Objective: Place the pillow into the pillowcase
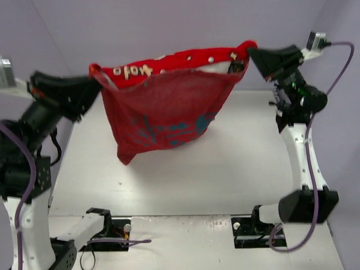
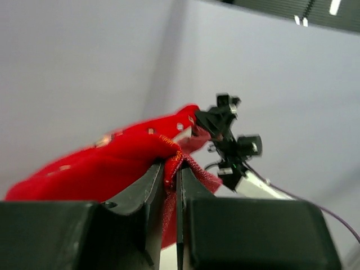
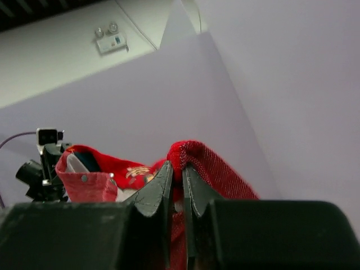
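Note:
The red pillowcase (image 1: 169,107) hangs in the air over the table, stretched between both grippers, its duller side with bluish patches facing the camera. My left gripper (image 1: 95,76) is shut on its upper left corner, and the red cloth is pinched between the fingers in the left wrist view (image 2: 173,163). My right gripper (image 1: 250,50) is shut on the upper right corner (image 3: 176,169). A strip of the white pillow (image 1: 218,65) shows inside the open top edge; the rest is hidden in the cover. The bag's lower tip hangs just above the table.
The white table (image 1: 236,163) lies under the hanging cover. Purple walls close the back and sides. The arm bases and cables (image 1: 264,225) sit at the near edge.

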`<state>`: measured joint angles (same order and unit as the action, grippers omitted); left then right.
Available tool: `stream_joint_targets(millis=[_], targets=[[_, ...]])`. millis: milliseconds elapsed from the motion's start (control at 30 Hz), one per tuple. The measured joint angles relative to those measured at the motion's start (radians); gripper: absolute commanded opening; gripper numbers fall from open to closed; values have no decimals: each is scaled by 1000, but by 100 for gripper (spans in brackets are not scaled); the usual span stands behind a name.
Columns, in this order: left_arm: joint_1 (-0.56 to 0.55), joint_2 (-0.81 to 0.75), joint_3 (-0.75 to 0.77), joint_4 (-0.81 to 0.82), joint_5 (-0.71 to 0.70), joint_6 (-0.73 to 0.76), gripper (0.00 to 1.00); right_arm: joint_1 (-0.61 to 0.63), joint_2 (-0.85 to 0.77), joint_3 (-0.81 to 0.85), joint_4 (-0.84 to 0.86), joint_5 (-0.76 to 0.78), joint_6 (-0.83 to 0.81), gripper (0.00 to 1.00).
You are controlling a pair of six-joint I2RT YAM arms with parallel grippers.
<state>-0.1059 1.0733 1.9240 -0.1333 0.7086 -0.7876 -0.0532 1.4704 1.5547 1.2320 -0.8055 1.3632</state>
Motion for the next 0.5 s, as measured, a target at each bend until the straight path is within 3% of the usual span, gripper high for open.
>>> stream_joint_targets(millis=[200, 333, 500], targets=[[-66, -421, -559, -16, 103, -92, 0, 114, -465, -595, -60, -66, -138, 0], [-78, -644, -921, -69, 195, -221, 0, 159, -786, -862, -416, -74, -270, 0], [-82, -711, -1199, -200, 271, -323, 0, 160, -1054, -946, -934, -40, -397, 0]])
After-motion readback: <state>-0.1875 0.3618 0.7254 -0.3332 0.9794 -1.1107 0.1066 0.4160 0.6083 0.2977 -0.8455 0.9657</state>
